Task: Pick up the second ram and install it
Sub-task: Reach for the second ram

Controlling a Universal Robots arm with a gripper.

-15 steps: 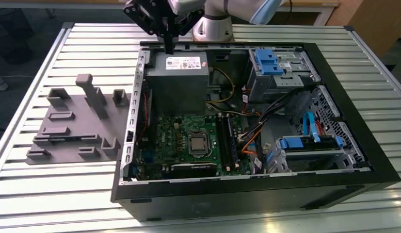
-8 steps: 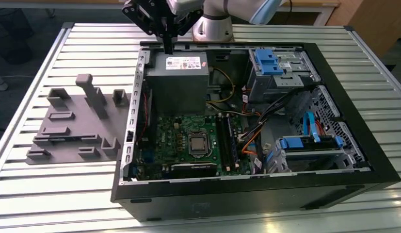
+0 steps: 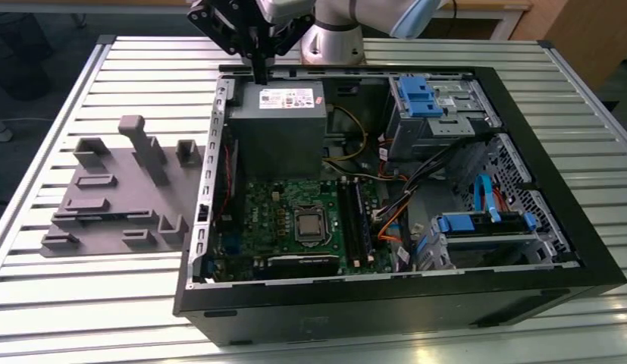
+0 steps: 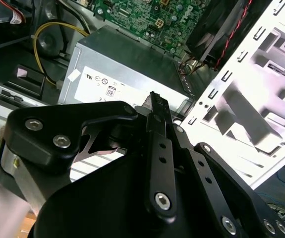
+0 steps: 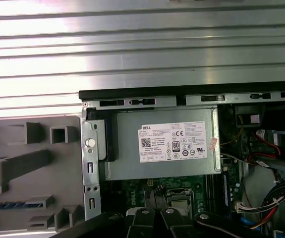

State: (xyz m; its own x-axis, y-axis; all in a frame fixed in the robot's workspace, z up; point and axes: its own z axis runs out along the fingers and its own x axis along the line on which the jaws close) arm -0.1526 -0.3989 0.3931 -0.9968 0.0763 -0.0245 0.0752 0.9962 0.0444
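Exterior view: case [image 3: 394,307] holds motherboard [image 3: 283,205] and power supply [image 3: 277,125]; gripper [image 3: 261,79], pressed together, hangs over the latter.

An open black computer case [image 3: 394,307] lies on a slatted metal table [image 3: 91,303]; inside, a grey power supply [image 3: 277,133] adjoins a green motherboard [image 3: 262,220]; 2 blue brackets [image 3: 427,95], perhaps drive holders; a grey fixture [image 3: 121,197] sits beside the case.

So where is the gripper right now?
The gripper hangs over the grey power supply, in the open computer case's upper corner on the exterior view's left.
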